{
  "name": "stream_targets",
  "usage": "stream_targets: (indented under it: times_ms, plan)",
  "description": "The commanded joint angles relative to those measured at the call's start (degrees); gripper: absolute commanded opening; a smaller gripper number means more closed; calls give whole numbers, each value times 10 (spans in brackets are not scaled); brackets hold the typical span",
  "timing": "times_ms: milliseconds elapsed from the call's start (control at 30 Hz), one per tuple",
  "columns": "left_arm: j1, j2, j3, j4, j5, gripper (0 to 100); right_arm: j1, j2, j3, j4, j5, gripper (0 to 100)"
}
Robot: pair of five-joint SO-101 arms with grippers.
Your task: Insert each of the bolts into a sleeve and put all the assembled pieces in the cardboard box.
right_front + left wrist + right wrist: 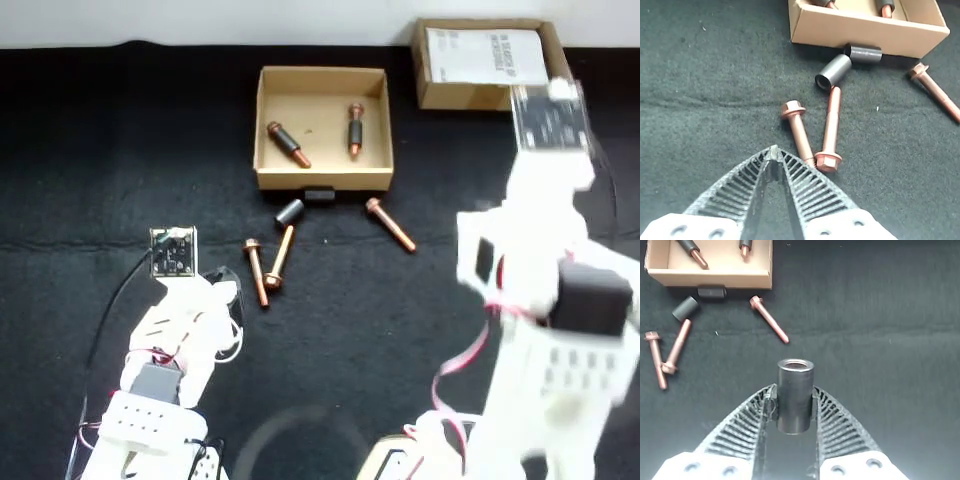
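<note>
My right claw is clamped on a sleeve. My left claw is pinched together, empty. Just past it lie two bolts, then loose sleeves and a third bolt near the cardboard box, which holds two assembled pieces.

The bench, covered with dark cloth, carries the open cardboard box, a second box at the far edge, a wall-side sleeve against the cardboard box's near wall, an angled sleeve just beside it, and three loose bolts: first bolt and second bolt close together, third bolt apart.
</note>
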Motion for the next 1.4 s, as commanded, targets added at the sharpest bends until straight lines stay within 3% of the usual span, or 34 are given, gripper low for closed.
stream_targets:
  times_ms: [0,333,533,800,1100,1367]
  plan:
    - [11,-3,-72,40,-1,9,8,-124,112,3,0,7]
    - [128,-2,-264,192,-1,9,5,-371,312,-37,0,7]
    - [203,36,-346,208,2,9,8,-472,408,-61,-1,7]
    - [209,336,-565,208,3,9,8,-633,505,-82,-2,7]
    - [259,641,-793,208,4,9,59,-634,518,-87,-2,7]
    - [295,890,-980,206,125,9,98,-634,520,-88,-2,7]
